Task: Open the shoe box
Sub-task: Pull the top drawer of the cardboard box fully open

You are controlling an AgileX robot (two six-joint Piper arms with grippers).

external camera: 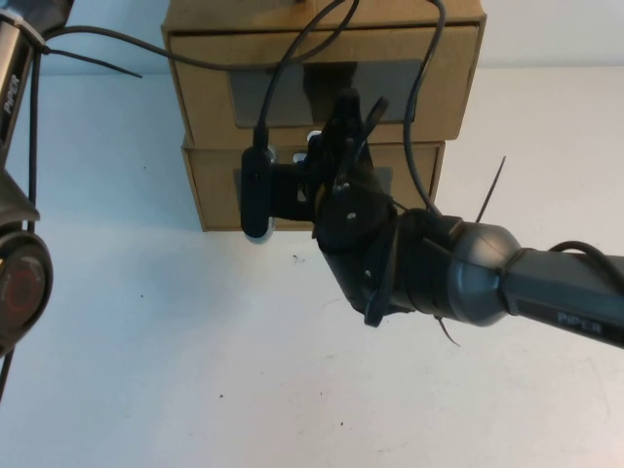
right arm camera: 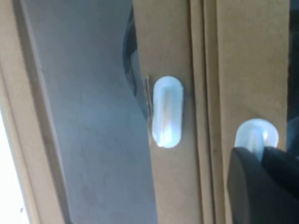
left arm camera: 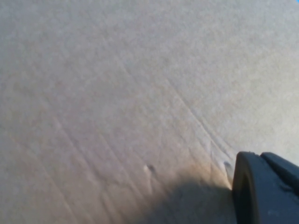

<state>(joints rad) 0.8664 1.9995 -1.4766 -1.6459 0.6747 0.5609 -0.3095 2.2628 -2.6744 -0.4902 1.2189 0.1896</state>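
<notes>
Left end effector (left arm camera: 266,189) aside; right (right arm camera: 261,186) at rounded knob (right arm camera: 256,132).

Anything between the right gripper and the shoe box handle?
Nothing: right wrist view shows the right gripper partly covering the white handle. Left gripper hangs far left.

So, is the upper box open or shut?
Upper box looks shut: front flush, no gap. Right claw at a white knob; left claw near a beige surface.
</notes>
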